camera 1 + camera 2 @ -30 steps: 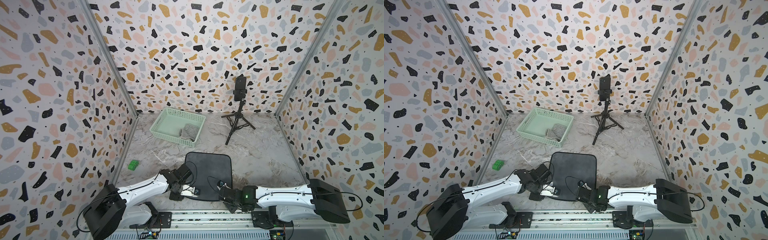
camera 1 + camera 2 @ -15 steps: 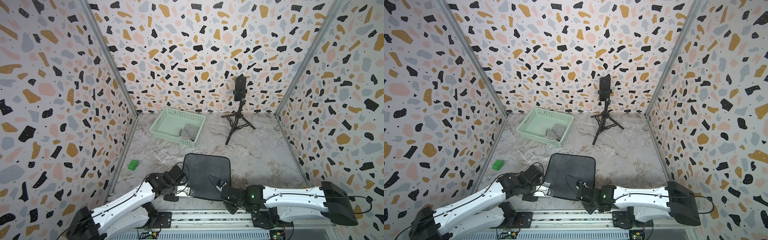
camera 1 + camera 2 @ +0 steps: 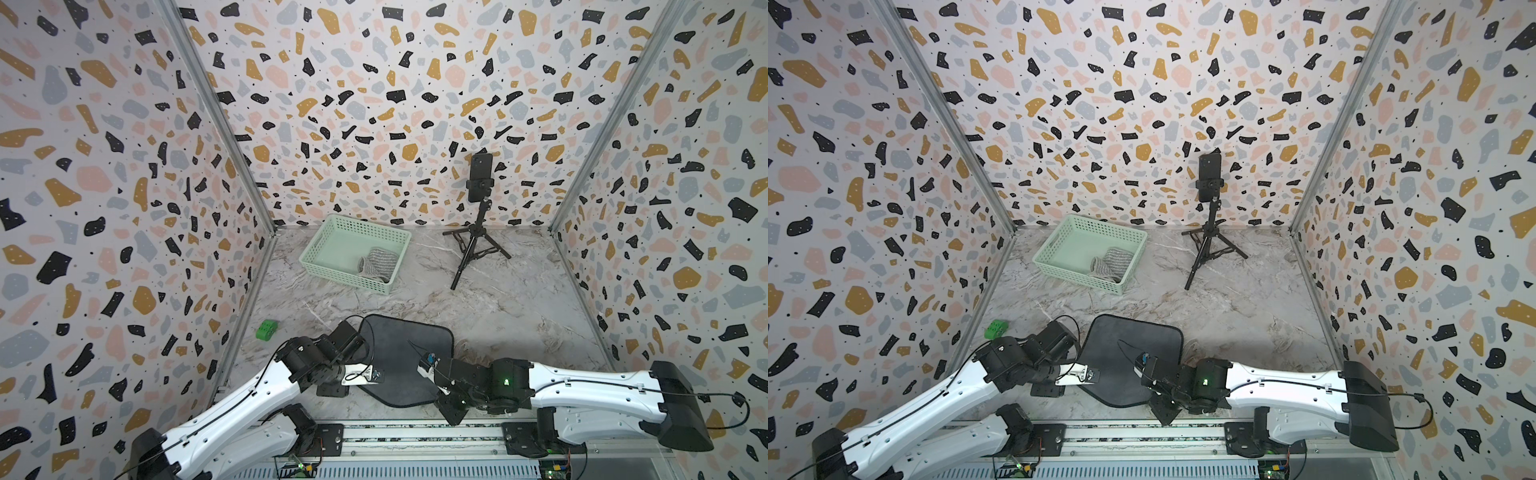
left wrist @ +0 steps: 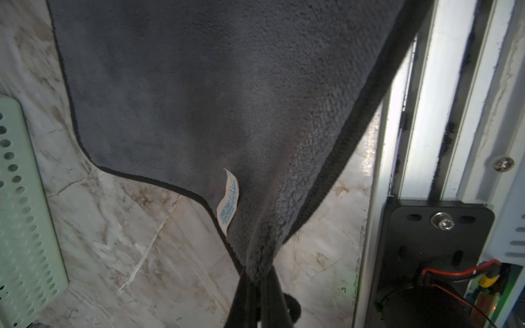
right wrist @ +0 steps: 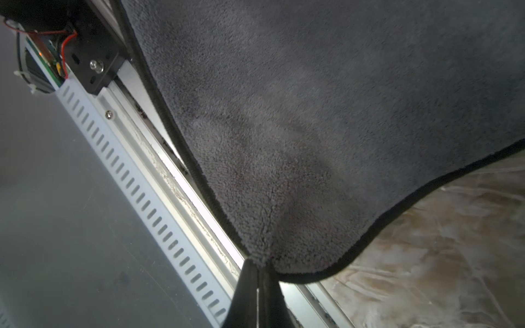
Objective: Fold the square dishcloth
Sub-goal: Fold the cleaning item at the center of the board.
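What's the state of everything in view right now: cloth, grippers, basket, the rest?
dishcloth: unfolded, far part lying flat, two near corners pinched up.
left gripper: shut on one near corner.
right gripper: shut on the other near corner.
basket: upright, not empty.
striped cloth: bunched in a corner of the basket.
tripod: standing, legs spread.
phone: upright, clamped on top of it.
green block: loose, untouched.

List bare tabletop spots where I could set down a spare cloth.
Free: marble between tripod and right wall; the strip between basket and dishcloth. Crowded: the near edge, where left pincer and right pincer pinch its corners.
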